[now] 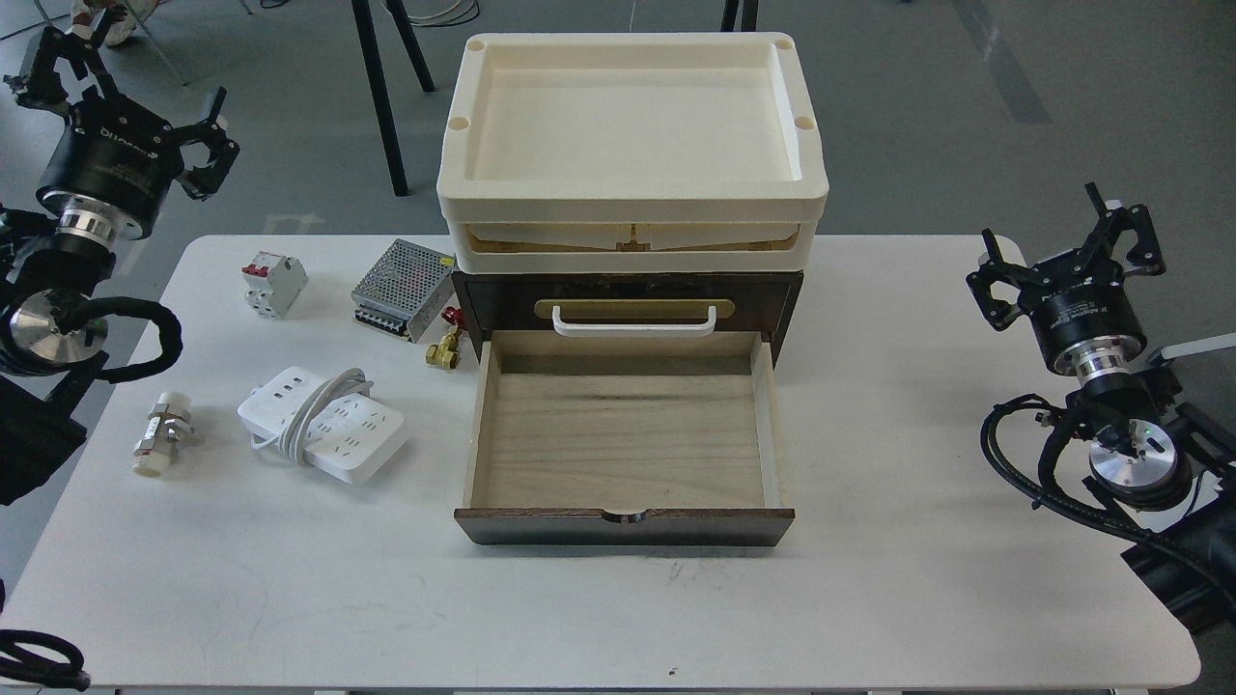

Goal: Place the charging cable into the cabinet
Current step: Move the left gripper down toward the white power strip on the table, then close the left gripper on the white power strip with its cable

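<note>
Both sets of fingers are seen spread apart and empty: left gripper (130, 82) raised off the table's far-left corner, right gripper (1067, 241) above the right edge. The charging cable (323, 423) is laid flat on the white table (869, 579), left of the cabinet (628, 299), long axis running diagonally from far-left to near-right, cord looped across its middle. The cabinet's drawer (626, 439) is pulled open toward the viewer; grey floor and dark chair legs are seen behind.

Looks like a robotics lab: white rounded-corner worktable (869, 405) on grey floor (966, 116), perforated metal power supply box (402, 289), white-and-red circuit breaker (273, 283), black metal stand legs (379, 92) behind.
</note>
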Robot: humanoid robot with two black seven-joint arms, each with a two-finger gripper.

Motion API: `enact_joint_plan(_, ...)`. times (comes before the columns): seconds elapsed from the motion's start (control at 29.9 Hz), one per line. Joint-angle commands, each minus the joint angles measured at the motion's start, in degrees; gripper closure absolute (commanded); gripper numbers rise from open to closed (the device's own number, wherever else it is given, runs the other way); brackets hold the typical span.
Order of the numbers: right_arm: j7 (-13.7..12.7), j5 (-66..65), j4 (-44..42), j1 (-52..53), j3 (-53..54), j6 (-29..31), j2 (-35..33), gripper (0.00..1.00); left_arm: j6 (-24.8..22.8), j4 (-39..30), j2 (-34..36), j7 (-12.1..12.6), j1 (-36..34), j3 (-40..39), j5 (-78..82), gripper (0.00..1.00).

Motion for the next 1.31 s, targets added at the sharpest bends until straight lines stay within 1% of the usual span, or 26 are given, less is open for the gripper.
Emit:
enact_joint_plan(0.0, 0.0, 0.01, 0.01, 0.0, 0.0, -0.01, 0.04, 0.0, 0.0, -0.14, 0.34, -0.34, -0.13, 0.15, 0.14, 0.01)
enact_joint_plan(0.1, 0.0, 0.01, 0.01, 0.0, 0.0, -0.01, -0.04, 0.0, 0.0, -0.14, 0.16, 0.36, -0.21, 0.24, 0.14, 0.01)
enact_joint_plan(0.23, 0.09, 0.01, 0.01, 0.0, -0.09, -0.01, -0.04, 0.0, 0.0, -0.93, 0.86, 0.18, -0.21, -0.29, 0.14, 0.01)
enact_joint_plan(0.3, 0.09, 0.01, 0.01, 0.0, -0.09, -0.01, -0.04, 0.0, 0.0, -3.99, 2.79, 0.36, -0.3, 0.24, 0.4, 0.01)
enact_joint_plan(0.4, 0.09, 0.01, 0.01, 0.0, -0.09, -0.01, 0.04, 0.0, 0.0, -12.07, 8.75, 0.18, -0.3, 0.76, 3.9, 0.01)
enact_joint_plan(0.47, 0.09, 0.01, 0.01, -0.09, -0.18, -0.01, -0.04, 0.0, 0.0, -17.52, 13.06, 0.18, -0.39, 1.21, 10.56, 0.01)
enact_joint_plan(0.57, 0.09, 0.01, 0.01, -0.09, -0.18, 0.08, -0.04, 0.0, 0.05, -24.38, 19.31, 0.19, -0.56, 1.12, 25.57, 0.01)
enact_joint_plan(0.67, 0.09, 0.01, 0.1, -0.09, -0.18, 0.08, -0.04, 0.0, 2.6, -30.01, 24.75, -0.08, -1.0, 0.86, 43.23, 0.01)
enact_joint_plan(0.77, 0.09, 0.01, 0.1, -0.09, -0.18, 0.08, -0.04, 0.0, 3.92, -37.29, 30.2, -0.25, -1.09, 0.77, 60.29, 0.01)
enact_joint_plan(0.87, 0.09, 0.01, 0.1, -0.09, -0.27, 0.08, -0.04, 0.0, 4.45, -43.37, 32.94, -0.25, -1.09, 0.85, 73.14, 0.03)
enact_joint_plan(1.0, 0.09, 0.01, 0.1, -0.09, -0.27, 0.08, -0.04, 0.0, 4.71, -44.44, 32.6, -0.25, -0.22, 1.64, 88.34, 0.04)
enact_joint_plan(1.11, 0.09, 0.01, 0.1, -0.09, -0.27, 0.08, -0.04, 0.0, 5.59, -43.83, 32.33, -0.43, 0.14, 5.14, 102.49, 0.07)
enact_joint_plan(1.14, 0.09, 0.01, 0.1, -0.09, -0.27, 0.08, -0.04, 0.0, 6.9, -43.39, 31.98, -0.43, 0.14, 6.99, 105.66, 0.07)
enact_joint_plan(1.27, 0.09, 0.01, 0.19, -0.09, -0.27, 0.08, -0.04, 0.0, 16.46, -40.76, 30.57, -0.43, 0.14, 17.7, 115.96, 0.07)
